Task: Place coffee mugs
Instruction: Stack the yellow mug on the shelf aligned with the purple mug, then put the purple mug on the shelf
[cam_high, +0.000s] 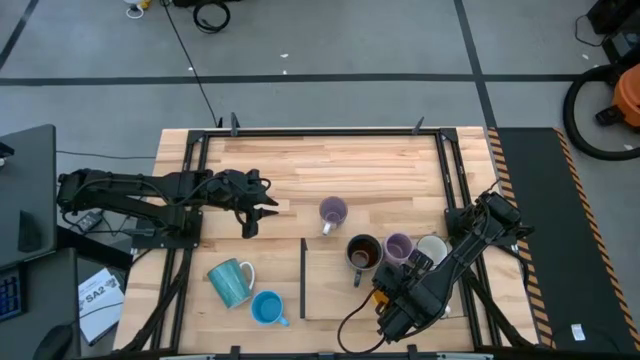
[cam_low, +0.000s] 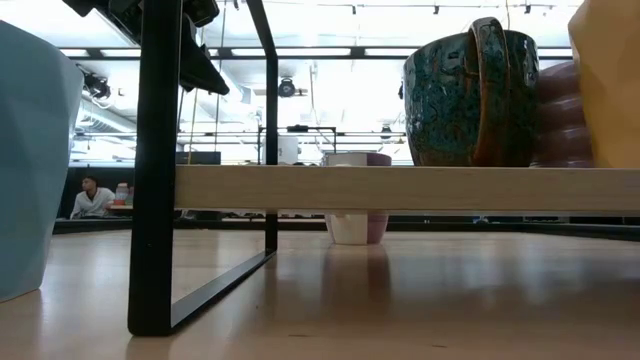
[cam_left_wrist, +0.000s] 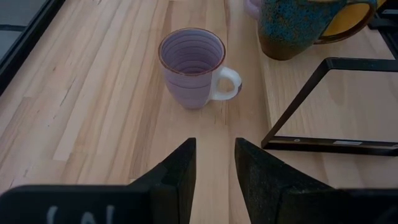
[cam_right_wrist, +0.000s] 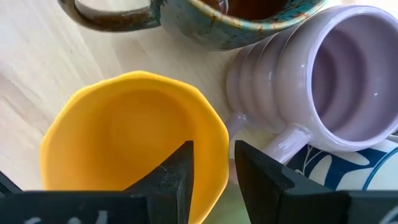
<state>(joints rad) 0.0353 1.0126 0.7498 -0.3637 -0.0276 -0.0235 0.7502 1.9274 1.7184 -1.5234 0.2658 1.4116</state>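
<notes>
My right gripper (cam_right_wrist: 213, 155) is over the low wooden shelf (cam_low: 400, 187), part open around the rim of the orange mug (cam_right_wrist: 124, 137), which shows at the right of the low view (cam_low: 612, 80). Beside it on the shelf stand the dark teal mug with brown inside (cam_high: 362, 252), a ribbed purple mug (cam_right_wrist: 336, 74) and a white mug (cam_high: 432, 248). My left gripper (cam_left_wrist: 214, 155) is open, a little to the left of the second purple mug (cam_left_wrist: 191, 65), which stands upright on the table. The teal mug (cam_high: 230, 280) and the bright blue mug (cam_high: 266, 308) stand near the table's near edge. My right gripper has the orange mug's rim between its part-open fingers, on the side next to the ribbed purple mug. One finger (cam_right_wrist: 177, 171) is inside the cup and the other (cam_right_wrist: 258, 177) outside, coming from above. Whether its base rests on the shelf, I cannot tell.
The shelf stands on black metal legs (cam_low: 155, 200), and its left edge (cam_high: 303, 280) lies between the two groups of mugs. A black frame (cam_high: 320, 132) runs round the tabletop. Bare wood lies along the far half of the table.
</notes>
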